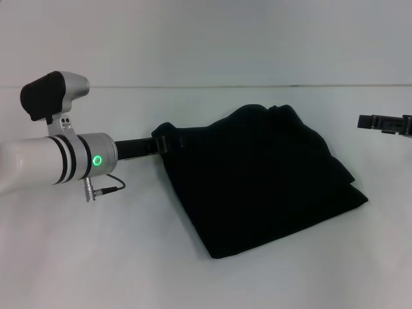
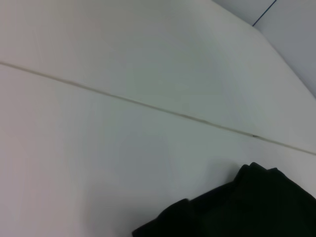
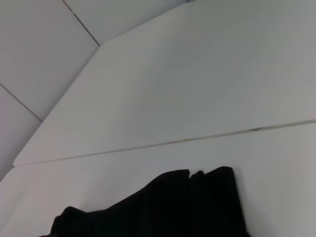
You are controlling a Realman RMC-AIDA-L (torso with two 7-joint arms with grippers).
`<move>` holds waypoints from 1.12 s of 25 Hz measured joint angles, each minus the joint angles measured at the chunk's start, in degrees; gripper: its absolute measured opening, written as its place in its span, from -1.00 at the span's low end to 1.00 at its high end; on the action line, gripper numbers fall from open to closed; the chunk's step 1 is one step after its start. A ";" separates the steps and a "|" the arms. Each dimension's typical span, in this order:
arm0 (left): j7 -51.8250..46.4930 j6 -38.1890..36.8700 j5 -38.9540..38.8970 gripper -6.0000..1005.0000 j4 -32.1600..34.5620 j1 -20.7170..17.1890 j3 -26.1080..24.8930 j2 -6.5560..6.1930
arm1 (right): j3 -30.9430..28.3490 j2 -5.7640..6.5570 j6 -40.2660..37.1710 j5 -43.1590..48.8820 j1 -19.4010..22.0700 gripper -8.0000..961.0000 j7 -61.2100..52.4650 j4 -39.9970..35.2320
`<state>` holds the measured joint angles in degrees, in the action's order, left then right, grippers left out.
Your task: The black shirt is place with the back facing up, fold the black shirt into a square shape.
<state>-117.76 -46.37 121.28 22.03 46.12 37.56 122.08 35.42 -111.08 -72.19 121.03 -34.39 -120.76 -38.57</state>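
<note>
The black shirt (image 1: 257, 180) lies bunched and partly folded on the white table, its layered edges showing at the right. My left gripper (image 1: 162, 143) reaches in from the left and is closing on the shirt's near-left corner, which is pulled up toward it. My right gripper (image 1: 362, 121) hovers at the far right edge of the head view, apart from the cloth. The left wrist view catches only a dark lobe of the black shirt (image 2: 247, 207). In the right wrist view, the rumpled top edge of the black shirt (image 3: 173, 207) shows.
The white table (image 1: 129, 257) extends bare to the left of and in front of the shirt. A thin seam (image 2: 148, 104) crosses the tabletop behind the cloth. The left arm's white forearm (image 1: 45, 161) and its cable (image 1: 106, 188) hang over the table's left side.
</note>
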 joint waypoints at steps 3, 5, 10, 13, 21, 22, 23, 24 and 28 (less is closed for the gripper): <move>0.27 0.05 -0.02 0.23 0.23 0.07 -0.10 0.17 | 0.00 -0.10 0.01 0.00 0.05 0.89 0.35 0.00; 0.28 0.12 -0.03 0.03 0.22 0.18 -0.10 0.14 | 0.00 -0.13 0.02 0.00 0.10 0.89 0.41 0.04; 0.30 1.07 -0.07 -0.39 0.20 0.46 -0.05 0.08 | -0.09 -0.17 0.00 0.00 0.12 0.87 0.55 0.73; 0.31 1.17 -0.08 -0.61 0.14 0.65 0.02 -0.11 | -0.26 -0.39 0.00 0.00 0.18 0.83 0.55 0.74; 0.34 0.67 0.32 -0.91 0.21 2.16 0.12 -1.79 | -0.48 -1.71 -0.03 -0.27 0.35 0.83 0.90 0.95; 0.34 0.62 0.35 -0.93 0.24 2.42 0.17 -2.04 | -0.64 -1.88 -0.03 -0.29 0.34 0.84 1.03 1.13; 0.34 0.56 0.42 -0.95 0.24 2.75 0.43 -2.38 | -0.83 -2.02 -0.04 -0.31 0.31 0.84 1.09 1.35; 0.25 0.53 0.45 -0.97 0.24 3.09 0.98 -2.76 | -0.99 -2.14 -0.04 -0.33 0.29 0.84 1.11 1.58; -0.19 0.69 0.50 -0.93 0.45 4.65 3.74 -3.89 | -1.92 -2.71 -0.05 -0.39 0.07 0.84 1.29 2.24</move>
<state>-117.95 -45.68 121.78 22.48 50.77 41.29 118.18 33.50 -113.79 -72.25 120.64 -34.32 -119.48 -36.33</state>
